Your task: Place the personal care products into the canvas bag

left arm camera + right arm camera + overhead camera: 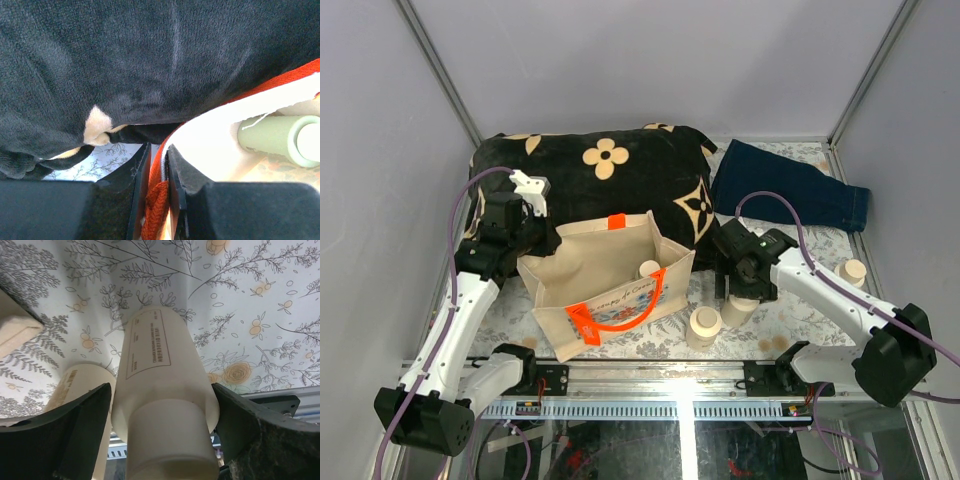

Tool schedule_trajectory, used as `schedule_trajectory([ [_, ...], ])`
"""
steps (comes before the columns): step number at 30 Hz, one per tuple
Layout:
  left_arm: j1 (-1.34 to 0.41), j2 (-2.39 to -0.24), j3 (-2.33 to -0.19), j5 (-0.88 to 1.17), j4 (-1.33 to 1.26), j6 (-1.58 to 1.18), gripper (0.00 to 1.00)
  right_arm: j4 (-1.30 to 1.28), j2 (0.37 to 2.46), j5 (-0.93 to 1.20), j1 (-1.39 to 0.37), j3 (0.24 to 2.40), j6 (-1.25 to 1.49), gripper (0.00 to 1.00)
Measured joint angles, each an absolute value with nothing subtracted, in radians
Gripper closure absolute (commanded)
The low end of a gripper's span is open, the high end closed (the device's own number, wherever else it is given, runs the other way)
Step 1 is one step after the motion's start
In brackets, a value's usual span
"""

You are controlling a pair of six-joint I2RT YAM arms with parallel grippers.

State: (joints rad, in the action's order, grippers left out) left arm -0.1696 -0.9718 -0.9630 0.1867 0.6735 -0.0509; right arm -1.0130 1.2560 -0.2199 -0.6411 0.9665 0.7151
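The canvas bag [603, 292] stands open mid-table, orange handles on its near and far sides. One bottle [649, 269] lies inside it, also seen in the left wrist view [272, 137]. My left gripper [536, 236] is shut on the bag's left rim and orange strap [156, 210], with both jaws pressed on the fabric [210, 145]. My right gripper [735, 287] is open, its jaws on either side of an upright cream-capped bottle [160, 370] standing on the table [740, 308]. Another bottle [705, 325] stands just left of it [82, 385]. A further bottle [853, 272] stands far right.
A black cushion with tan flowers [610, 170] lies behind the bag and fills the top of the left wrist view [150, 60]. A folded dark blue cloth [785, 185] lies at the back right. The floral table cover [820, 330] ends at a metal rail in front.
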Motion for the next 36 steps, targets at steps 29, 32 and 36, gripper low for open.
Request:
schedule_trajectory([
  [29, -0.168, -1.009, -0.963, 0.188, 0.647, -0.051, 0.86, -1.247, 1.423, -0.334, -0.641, 1.941, 0.463, 1.00],
  [32, -0.168, -1.015, -0.963, 0.188, 0.642, -0.051, 0.87, -1.208, 1.419, -0.307, -0.666, 1.973, 0.398, 1.00],
  [36, -0.168, -1.017, -0.963, 0.187, 0.641, -0.051, 0.87, -1.128, 1.416, -0.227, -0.766, 1.977, 0.321, 1.00],
])
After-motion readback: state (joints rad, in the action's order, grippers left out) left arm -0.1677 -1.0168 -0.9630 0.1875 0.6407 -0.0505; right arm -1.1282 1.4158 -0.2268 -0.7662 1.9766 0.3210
